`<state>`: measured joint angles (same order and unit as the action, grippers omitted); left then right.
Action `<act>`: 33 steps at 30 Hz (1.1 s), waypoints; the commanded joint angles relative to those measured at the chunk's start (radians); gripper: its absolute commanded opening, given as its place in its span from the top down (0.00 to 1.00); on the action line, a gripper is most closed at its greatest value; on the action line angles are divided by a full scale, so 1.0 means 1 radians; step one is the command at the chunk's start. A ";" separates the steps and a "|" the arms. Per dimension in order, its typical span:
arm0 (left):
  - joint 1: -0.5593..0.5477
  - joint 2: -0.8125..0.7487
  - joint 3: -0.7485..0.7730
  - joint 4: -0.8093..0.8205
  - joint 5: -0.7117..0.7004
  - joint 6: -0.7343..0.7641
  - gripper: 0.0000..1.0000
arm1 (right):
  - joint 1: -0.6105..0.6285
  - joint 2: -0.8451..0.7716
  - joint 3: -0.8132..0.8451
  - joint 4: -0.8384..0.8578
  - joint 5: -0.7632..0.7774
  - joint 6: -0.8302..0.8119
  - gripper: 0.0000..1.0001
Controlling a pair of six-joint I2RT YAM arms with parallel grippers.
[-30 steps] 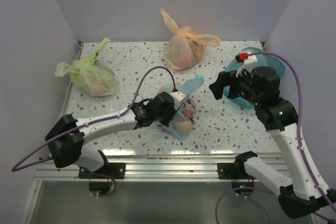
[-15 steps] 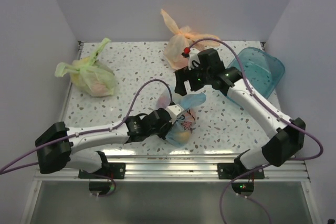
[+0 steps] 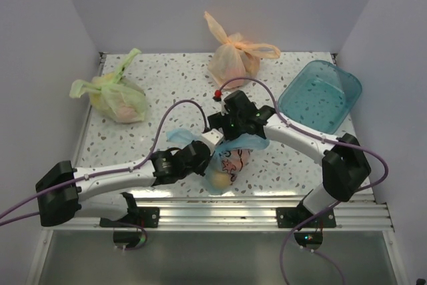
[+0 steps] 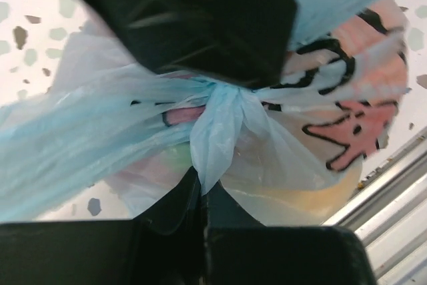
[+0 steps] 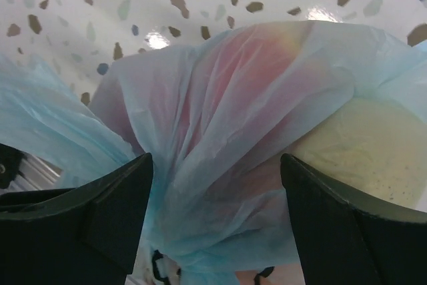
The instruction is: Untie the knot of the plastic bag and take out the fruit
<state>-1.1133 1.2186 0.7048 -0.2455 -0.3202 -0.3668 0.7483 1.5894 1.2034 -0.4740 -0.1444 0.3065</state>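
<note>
The light blue plastic bag (image 3: 233,161) with its pink cartoon print lies near the table's front edge. Its knot (image 4: 217,101) sits just above my left gripper (image 4: 201,181), which is shut on a fold of the bag right under the knot. My left gripper (image 3: 203,157) is at the bag's left side. My right gripper (image 3: 230,128) hangs over the bag from behind, open, its fingers (image 5: 87,211) either side of the gathered plastic (image 5: 220,165) without pinching it. Fruit shows through the film, yellowish (image 5: 363,145) and reddish (image 5: 247,71). One handle ear (image 3: 180,136) sticks out to the left.
A knotted green bag (image 3: 115,95) lies at the far left and a knotted orange bag (image 3: 233,58) at the back middle. A teal plastic bin (image 3: 320,91) stands at the back right. The metal rail (image 3: 213,210) marks the table's near edge, close to the bag.
My right arm has swung from the teal bin at the right over to the blue bag. My left gripper has drawn the bag a little nearer the front edge.
</note>
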 commanded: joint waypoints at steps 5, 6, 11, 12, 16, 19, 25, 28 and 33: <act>0.036 -0.030 0.018 -0.077 -0.180 -0.058 0.99 | -0.009 -0.100 -0.113 0.011 0.131 0.055 0.28; 0.049 -0.031 0.018 -0.080 -0.178 -0.061 0.99 | -0.009 -0.109 -0.122 0.009 0.143 0.057 0.30; 0.096 -0.042 0.013 -0.094 -0.168 -0.058 1.00 | -0.010 -0.186 -0.157 0.014 0.178 0.083 0.34; 0.096 -0.045 0.012 -0.094 -0.166 -0.057 1.00 | -0.010 -0.196 -0.157 0.014 0.181 0.086 0.36; 0.107 -0.054 0.015 -0.092 -0.166 -0.040 1.00 | -0.010 -0.224 -0.156 0.015 0.189 0.077 0.49; 0.112 -0.062 0.028 -0.078 -0.169 0.002 1.00 | -0.010 -0.229 -0.150 0.028 0.148 0.019 0.45; 0.112 -0.088 0.039 -0.012 -0.129 0.101 1.00 | -0.012 -0.206 -0.111 0.009 0.054 -0.173 0.25; 0.113 -0.093 0.039 -0.003 -0.106 0.115 0.98 | -0.012 -0.194 -0.114 0.012 0.040 -0.231 0.16; 0.113 -0.103 0.021 0.028 -0.056 0.134 0.97 | -0.010 -0.180 -0.134 0.069 -0.006 -0.296 0.09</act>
<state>-1.0077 1.1503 0.7052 -0.3042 -0.4065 -0.2707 0.7372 1.3960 1.0515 -0.4496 -0.0929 0.0948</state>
